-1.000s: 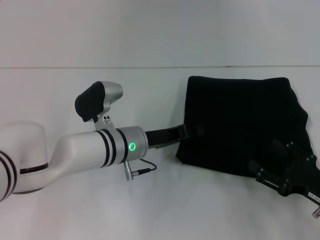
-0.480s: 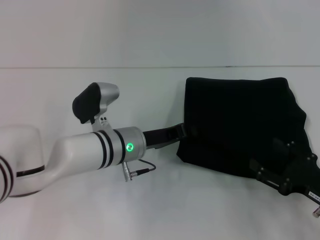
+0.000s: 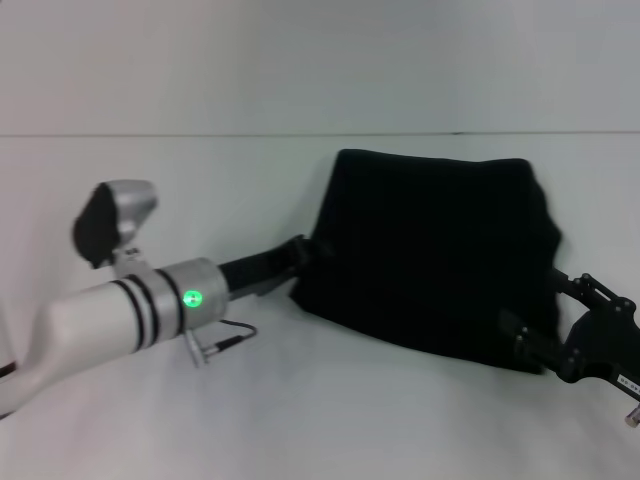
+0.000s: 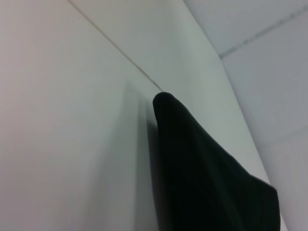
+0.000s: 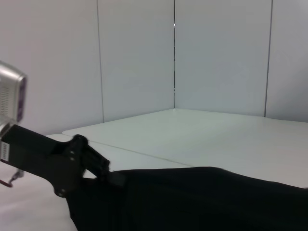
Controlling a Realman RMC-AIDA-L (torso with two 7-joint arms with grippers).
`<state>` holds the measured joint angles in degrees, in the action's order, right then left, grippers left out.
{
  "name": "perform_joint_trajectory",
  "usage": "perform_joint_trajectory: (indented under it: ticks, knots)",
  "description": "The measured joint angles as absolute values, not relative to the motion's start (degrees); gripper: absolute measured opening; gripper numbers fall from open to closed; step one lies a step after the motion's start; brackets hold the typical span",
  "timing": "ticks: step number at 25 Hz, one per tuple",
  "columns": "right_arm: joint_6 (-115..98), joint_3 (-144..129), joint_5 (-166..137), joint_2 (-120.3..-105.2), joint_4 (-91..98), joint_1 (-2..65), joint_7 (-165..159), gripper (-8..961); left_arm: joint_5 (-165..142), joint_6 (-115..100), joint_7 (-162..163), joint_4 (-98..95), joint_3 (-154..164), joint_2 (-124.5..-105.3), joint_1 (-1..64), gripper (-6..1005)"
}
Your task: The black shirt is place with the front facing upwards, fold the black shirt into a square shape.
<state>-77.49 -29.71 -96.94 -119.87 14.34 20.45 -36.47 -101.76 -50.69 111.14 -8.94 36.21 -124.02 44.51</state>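
Note:
The black shirt (image 3: 435, 250) lies folded into a rough rectangle on the white table (image 3: 330, 420), plain side up, with no lettering showing. My left gripper (image 3: 303, 252) is shut on its near left corner; the right wrist view shows that gripper (image 5: 103, 168) clamped on the cloth edge (image 5: 202, 199). At the shirt's near right corner, my right gripper (image 3: 535, 345) is open. In the left wrist view a lifted fold of the shirt (image 4: 202, 178) stands above the table.
My white left forearm (image 3: 130, 305), with a green light and a loose cable (image 3: 225, 338), stretches across the near left of the table. The table's far edge (image 3: 200, 134) meets a pale wall. Bare table surrounds the shirt.
My left arm has moved left and the shirt has slid left with it, by roughly a sixth of its width. My right gripper is still open.

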Motion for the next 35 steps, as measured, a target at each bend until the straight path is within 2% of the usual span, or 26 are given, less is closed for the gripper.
perform_joint_trajectory:
  ticks: [14,21,26,35]
  knots:
    - [-77.5,-29.7,-96.9,-119.87,14.5,21.1,-36.5,868,-99.7,-58.9,112.7,-11.8,36.2,-121.19,34.2,137]
    - [-77.1,-29.7,-96.9,-119.88,14.1,21.5,-36.5,868,-100.0,-63.0,112.5,-11.3,36.8,-121.71,31.5,162]
    - [-77.0,-29.7,-96.9,-119.87,14.0,21.5,-36.5,868,-100.0,-63.8,111.1,-11.5,37.0,-122.78,30.4,192]
    - [-77.0,-29.7,-96.9,-119.87,14.0,21.5,-36.5,868,-99.7,-68.3,108.3,-12.6,36.7,-122.38,30.2,246]
